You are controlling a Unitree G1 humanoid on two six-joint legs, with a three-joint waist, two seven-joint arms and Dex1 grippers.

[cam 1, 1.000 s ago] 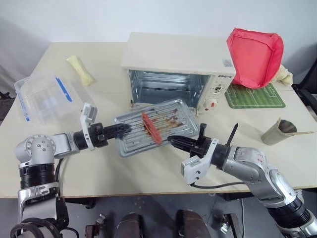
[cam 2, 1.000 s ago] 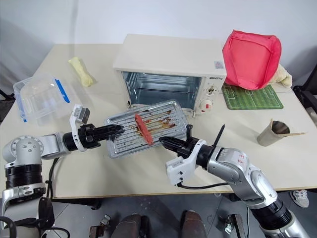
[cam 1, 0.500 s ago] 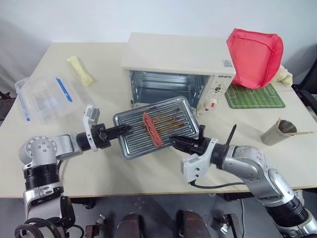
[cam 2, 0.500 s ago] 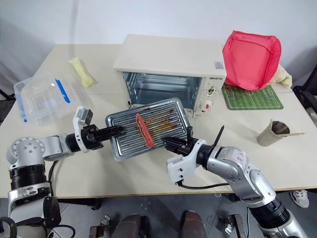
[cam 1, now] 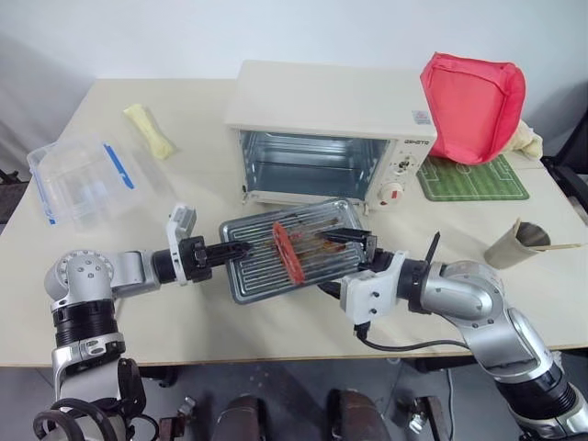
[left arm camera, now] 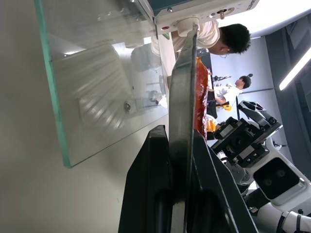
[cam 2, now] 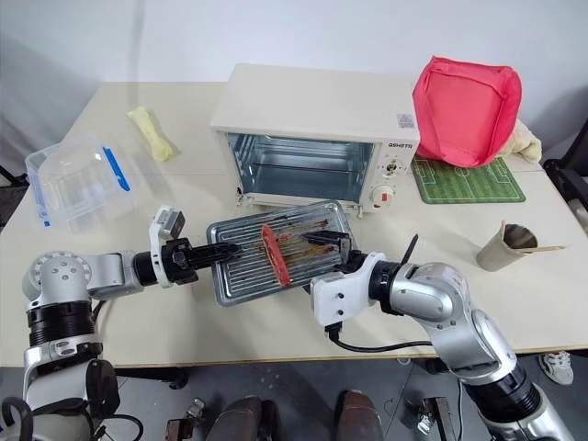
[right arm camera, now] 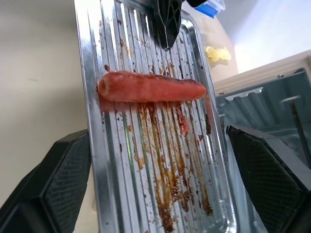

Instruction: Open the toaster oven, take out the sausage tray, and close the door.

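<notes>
The sausage tray (cam 1: 312,262), silver and ridged with brown stains, hangs tilted above the table in front of the toaster oven (cam 1: 333,129). One red sausage (cam 1: 287,252) lies across it. My left gripper (cam 1: 237,249) is shut on the tray's left rim, seen edge-on in the left wrist view (left arm camera: 181,145). My right gripper (cam 1: 354,254) stands open at the tray's right end, its fingers (right arm camera: 63,194) spread wide on either side of the tray (right arm camera: 146,160). The door (left arm camera: 97,97) is folded down, its glass lying under the tray. The oven cavity is bare.
A clear plastic box (cam 1: 83,179) with blue clips sits at the table's left. A yellow object (cam 1: 150,130) lies behind it. Right of the oven are a red bag (cam 1: 473,92), a green mat (cam 1: 473,177) and a paper cup (cam 1: 514,243).
My right gripper has let go of the tray's right edge and opened wide, rolling as it did. The tray has shifted a little right and lower, still held by my left gripper.
</notes>
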